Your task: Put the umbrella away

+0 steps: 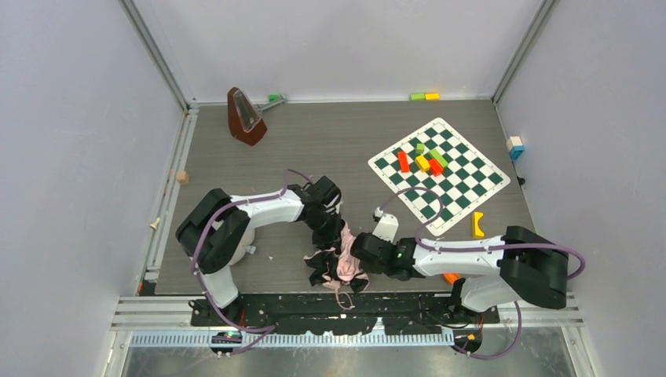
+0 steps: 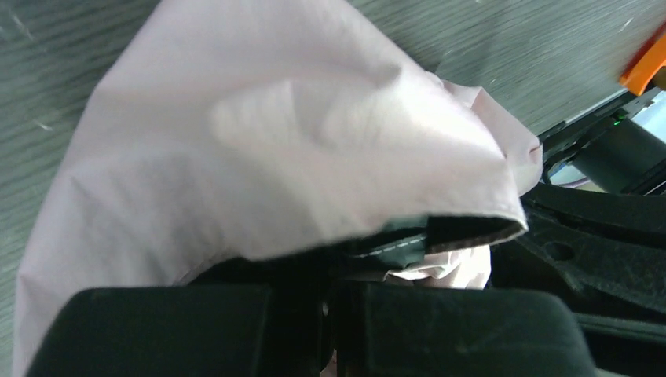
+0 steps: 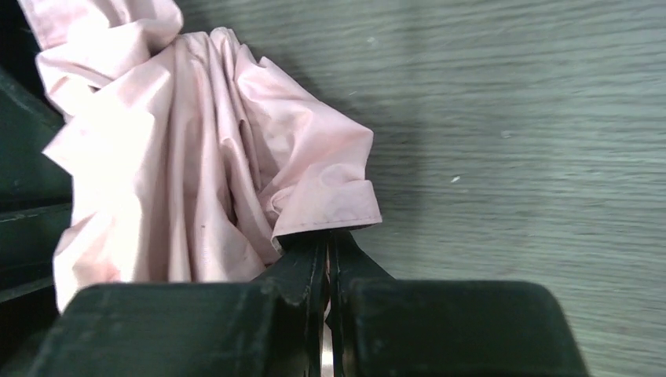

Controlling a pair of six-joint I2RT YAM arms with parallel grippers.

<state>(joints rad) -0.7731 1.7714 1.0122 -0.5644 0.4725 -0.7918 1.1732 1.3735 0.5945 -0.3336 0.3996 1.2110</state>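
The umbrella (image 1: 339, 263) lies collapsed in a crumpled heap of pale pink and black fabric at the near edge of the bench (image 1: 314, 141), between the two arms. The left jaws, at the heap's far side, are closed tight on it, with pink canopy draped over their tips. The right jaws, reaching in from the right, are pinched shut on a folded pink hem (a pale sliver shows between them). The left arm (image 1: 259, 208) and right arm (image 1: 463, 255) both bend inward. Farther back on the right lies a chessboard (image 1: 440, 174) carrying coloured blocks (image 1: 424, 161); a metronome (image 1: 245, 116) stands upright, far left
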